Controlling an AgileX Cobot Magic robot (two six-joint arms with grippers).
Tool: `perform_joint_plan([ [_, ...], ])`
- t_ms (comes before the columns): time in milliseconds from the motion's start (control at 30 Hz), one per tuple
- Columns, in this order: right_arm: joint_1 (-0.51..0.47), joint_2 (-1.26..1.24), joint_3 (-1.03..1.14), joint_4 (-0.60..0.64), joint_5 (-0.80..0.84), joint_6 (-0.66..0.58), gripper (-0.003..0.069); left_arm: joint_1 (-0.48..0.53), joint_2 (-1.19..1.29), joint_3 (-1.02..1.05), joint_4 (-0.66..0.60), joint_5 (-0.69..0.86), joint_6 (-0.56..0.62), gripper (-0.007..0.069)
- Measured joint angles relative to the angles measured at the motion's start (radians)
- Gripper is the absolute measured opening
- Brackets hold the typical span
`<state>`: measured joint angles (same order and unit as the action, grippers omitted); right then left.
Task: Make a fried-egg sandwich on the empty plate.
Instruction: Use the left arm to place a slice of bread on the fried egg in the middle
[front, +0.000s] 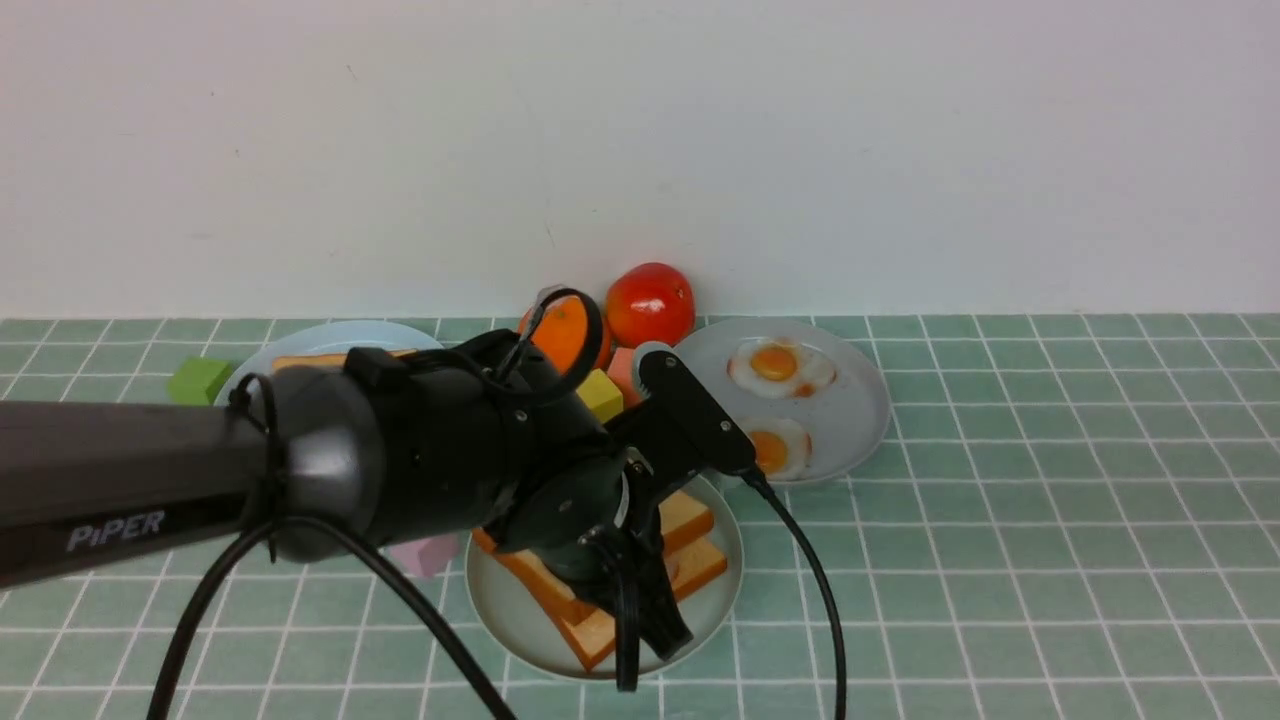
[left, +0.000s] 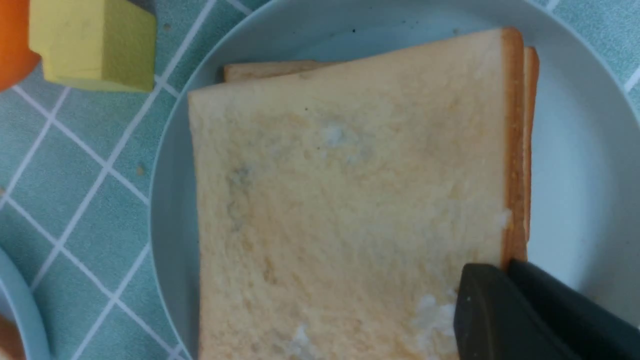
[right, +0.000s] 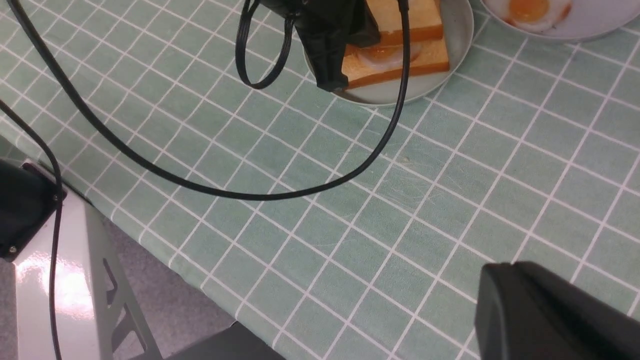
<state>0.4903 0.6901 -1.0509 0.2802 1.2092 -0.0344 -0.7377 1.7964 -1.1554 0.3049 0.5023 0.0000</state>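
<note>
Left arm (front: 430, 450) — (squarely) over plate (front: 715, 610)

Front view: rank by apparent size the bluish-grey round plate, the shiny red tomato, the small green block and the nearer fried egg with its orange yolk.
1. Bluish-grey round plate
2. Shiny red tomato
3. Unsure, not ranked: small green block and nearer fried egg, partly hidden.

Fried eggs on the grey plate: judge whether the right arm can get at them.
Probably yes: the right claw is shut and looks empty, and the fried eggs lie uncovered; only the left arm, close beside them, might crowd the nearer one.
</note>
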Motion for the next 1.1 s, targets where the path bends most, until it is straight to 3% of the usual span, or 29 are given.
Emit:
perform_joint_plan([
  [333,0.0,0.0,0.002,0.0,-0.004,0.0,0.0031,-0.002,0.0,0.0,-0.022,-0.002,0.022,0.003],
  [567,0.0,0.0,0.002,0.0,-0.004,0.0,0.0036,-0.002,0.0,0.0,-0.025,-0.002,0.046,0.0148],
  [833,0.0,0.0,0.002,0.0,-0.004,0.001,0.0041,-0.002,0.0,0.0,-0.053,-0.002,0.046,0.0338],
  [1100,0.0,0.0,0.002,0.0,-0.004,0.001,0.0043,-0.003,-0.008,-0.02,-0.101,0.04,0.046,0.0372],
])
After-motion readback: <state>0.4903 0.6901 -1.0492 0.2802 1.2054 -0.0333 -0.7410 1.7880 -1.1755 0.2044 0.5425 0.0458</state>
